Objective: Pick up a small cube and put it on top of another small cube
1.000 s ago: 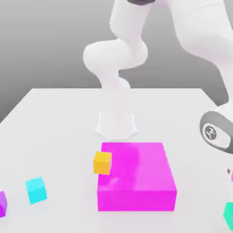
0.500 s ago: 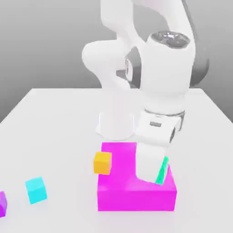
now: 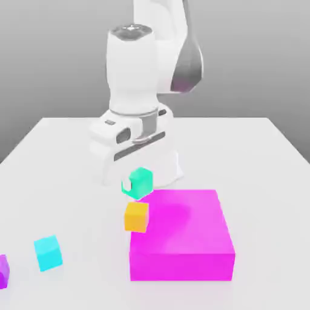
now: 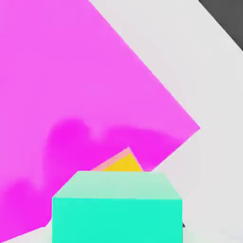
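White table under a grey backdrop: the teal-green cube carried in above the orange-yellow cube

Exterior view: on the white table [image 3: 66, 151] the gripper [image 3: 134, 184] hangs low with its fingers closed on the teal-green cube [image 3: 140, 181], holding it clear of the surface and just above the orange-yellow cube [image 3: 137, 216], apparently so it can be lowered straight onto it. That target cube sits touching the magenta block [image 3: 184, 239] about midway along its edge on the exterior view's left; a cyan cube [image 3: 48, 252] and a purple cube [image 3: 3, 271] lie well apart near the table's front edge. Hand view: the teal-green cube [image 4: 116, 209] fills the foreground between the fingers, with a sliver of orange-yellow cube [image 4: 124, 163] peeking past it against the magenta block [image 4: 71, 95], suggesting near alignment, not yet contact.
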Motion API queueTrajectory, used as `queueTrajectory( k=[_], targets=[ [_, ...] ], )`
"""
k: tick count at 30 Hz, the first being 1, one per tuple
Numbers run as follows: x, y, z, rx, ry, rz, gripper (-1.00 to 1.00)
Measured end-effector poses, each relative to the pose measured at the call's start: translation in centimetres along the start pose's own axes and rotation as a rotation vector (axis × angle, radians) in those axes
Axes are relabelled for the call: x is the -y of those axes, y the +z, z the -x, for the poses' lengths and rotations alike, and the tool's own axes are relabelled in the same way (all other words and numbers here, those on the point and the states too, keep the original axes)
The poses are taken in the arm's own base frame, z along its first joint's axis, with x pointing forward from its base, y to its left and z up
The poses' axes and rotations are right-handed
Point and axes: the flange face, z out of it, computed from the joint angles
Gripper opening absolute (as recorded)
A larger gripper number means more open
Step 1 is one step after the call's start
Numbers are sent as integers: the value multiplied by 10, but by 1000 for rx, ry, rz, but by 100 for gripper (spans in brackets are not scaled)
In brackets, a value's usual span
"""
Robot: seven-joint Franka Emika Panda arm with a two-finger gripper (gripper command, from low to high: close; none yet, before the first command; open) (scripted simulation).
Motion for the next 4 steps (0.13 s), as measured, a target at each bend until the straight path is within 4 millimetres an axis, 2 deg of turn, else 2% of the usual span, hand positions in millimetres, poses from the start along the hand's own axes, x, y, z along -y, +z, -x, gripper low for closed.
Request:
queueTrajectory(
  k=[1, 4],
  targets=[
    [0, 9, 1, 0, 1, 1, 100],
    [0, 9, 1, 0, 1, 1, 100]
  ],
)
